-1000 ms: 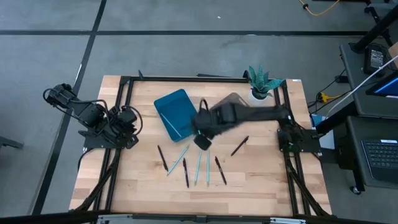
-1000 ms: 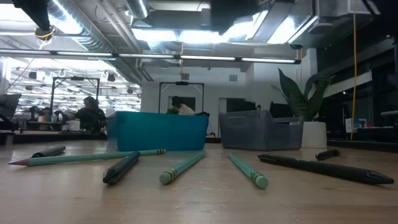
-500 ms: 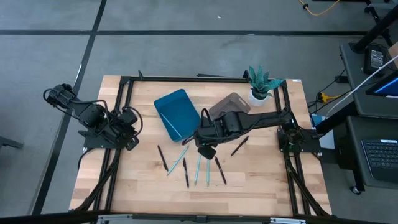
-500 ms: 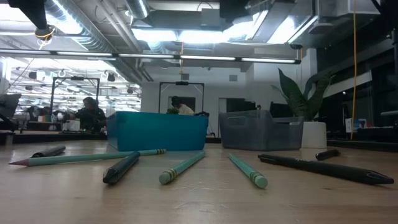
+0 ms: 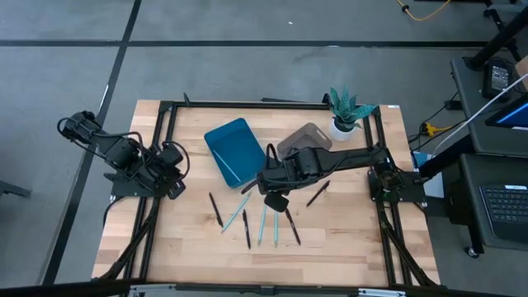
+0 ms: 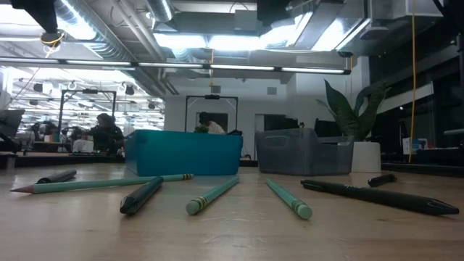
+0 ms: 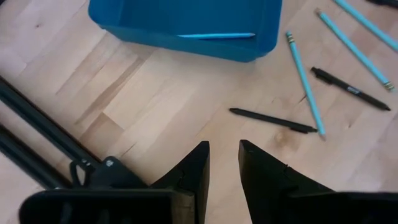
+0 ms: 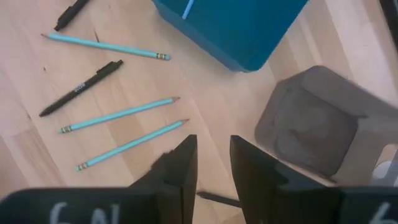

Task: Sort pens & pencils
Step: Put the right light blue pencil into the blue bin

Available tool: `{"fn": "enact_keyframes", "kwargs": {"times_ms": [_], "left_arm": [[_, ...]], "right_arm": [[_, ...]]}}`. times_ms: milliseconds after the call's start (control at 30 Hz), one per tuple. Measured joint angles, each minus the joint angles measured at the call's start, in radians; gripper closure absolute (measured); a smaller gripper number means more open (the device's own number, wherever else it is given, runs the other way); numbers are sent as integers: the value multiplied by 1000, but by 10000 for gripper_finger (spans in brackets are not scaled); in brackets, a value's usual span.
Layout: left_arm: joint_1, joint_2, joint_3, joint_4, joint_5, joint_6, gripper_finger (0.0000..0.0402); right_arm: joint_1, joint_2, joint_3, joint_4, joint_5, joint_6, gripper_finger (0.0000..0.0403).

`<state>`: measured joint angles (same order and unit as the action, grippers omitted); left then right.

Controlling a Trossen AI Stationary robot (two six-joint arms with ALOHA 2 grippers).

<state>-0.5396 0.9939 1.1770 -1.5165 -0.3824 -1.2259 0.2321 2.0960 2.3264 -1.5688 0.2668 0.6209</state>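
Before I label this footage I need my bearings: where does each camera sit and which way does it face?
High view: overhead, straight down on the table; both arms show.
Low view: table height, level across pencils to the room; no arm visible.
Left wrist view: past the left gripper toward the blue bin.
Right wrist view: past the right gripper down on pencils and the grey bin.
All four share the blue bin.

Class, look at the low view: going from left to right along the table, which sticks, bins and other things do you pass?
Light blue stick → black stick → blue bin → second light blue stick → third light blue stick → grey bin → long black stick → plant.
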Motion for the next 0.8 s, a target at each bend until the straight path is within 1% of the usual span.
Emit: {"fn": "enact_keyframes", "kwargs": {"times_ms": [100, 200, 433, 533, 667, 800], "left_arm": [[0, 0, 0, 12, 0, -1, 321], [0, 3, 0, 13, 0, -15, 321], [0, 42, 0, 4, -1, -24, 321], [0, 65, 0, -7, -1, -21, 321], [0, 90, 0, -20, -1, -21, 321], [0, 107, 0, -20, -1, -21, 321]], "right_arm": [[2, 0, -26, 6, -27, 61, 306], [11, 0, -88, 8, -58, 124, 306], [42, 1, -311, 78, -162, 259, 306], [48, 1, -387, 141, -213, 323, 306], [48, 1, -444, 270, -269, 411, 306], [48, 1, -465, 402, -270, 516, 306]]}}
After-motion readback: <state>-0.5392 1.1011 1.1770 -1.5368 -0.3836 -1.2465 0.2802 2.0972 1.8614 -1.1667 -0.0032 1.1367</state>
